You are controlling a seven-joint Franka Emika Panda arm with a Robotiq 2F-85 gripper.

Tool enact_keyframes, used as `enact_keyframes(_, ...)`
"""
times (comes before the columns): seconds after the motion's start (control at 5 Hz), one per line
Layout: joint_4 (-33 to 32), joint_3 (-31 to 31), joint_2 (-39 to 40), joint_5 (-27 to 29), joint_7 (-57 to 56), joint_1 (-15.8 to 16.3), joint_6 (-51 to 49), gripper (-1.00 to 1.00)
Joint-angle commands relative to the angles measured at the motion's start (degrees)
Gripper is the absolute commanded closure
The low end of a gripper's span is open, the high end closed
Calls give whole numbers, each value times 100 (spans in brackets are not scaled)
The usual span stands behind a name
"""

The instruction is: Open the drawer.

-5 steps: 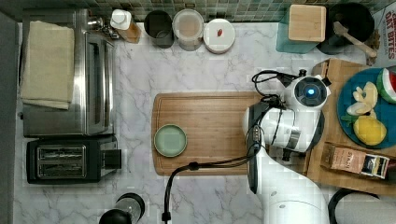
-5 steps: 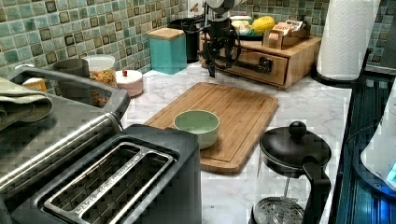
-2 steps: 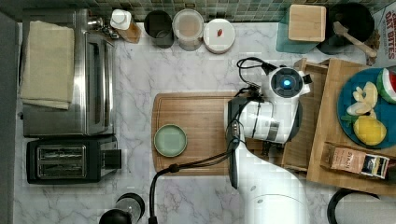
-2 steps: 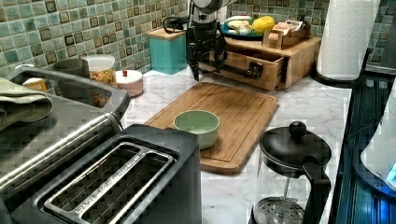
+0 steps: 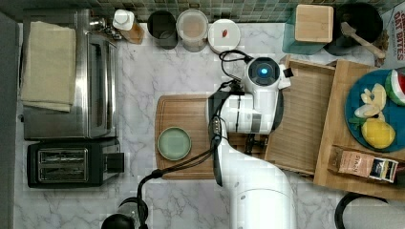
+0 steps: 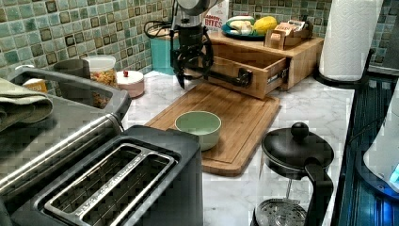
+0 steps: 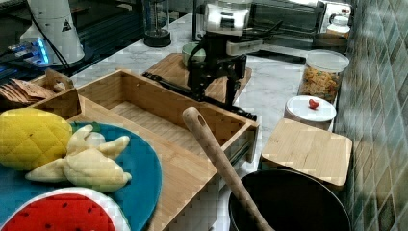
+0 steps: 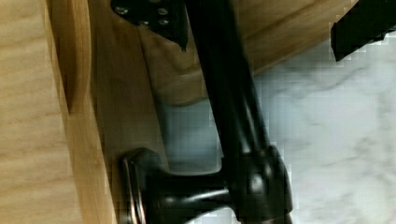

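The drawer is pulled well out of its wooden box, its grained floor bare. Its front edge reaches over the cutting board. A long black bar handle runs along the drawer's front. My gripper hangs straight down at that handle, near the end toward the tiled wall. In the wrist view the bar passes between the fingers: one finger lies against it and the other stands apart. The gripper is open, straddling the bar.
A green bowl sits on the cutting board. A plate of toy fruit and a carton rest on the box top. Jars, a wood-lidded canister and a pot with a spoon line the wall. A toaster and French press stand near the front.
The arm has moved toward the top view's left, drawing the drawer out of the box. It was nearly shut a second ago and now stands wide open.
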Motion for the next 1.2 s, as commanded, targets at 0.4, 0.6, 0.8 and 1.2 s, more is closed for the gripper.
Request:
enact_keyframes(0.4, 1543, 692, 742, 299, 1172, 1177, -939, -100)
enact_keyframes(0.6, 1642, 682, 757, 233, 1589, 1269, -966, -100)
enact_keyframes(0.8, 1643, 753, 765, 182, 1619, 1209, -969, -100)
enact_keyframes(1.2, 1643, 781, 765, 161, 1631, 1185, -971, -100)
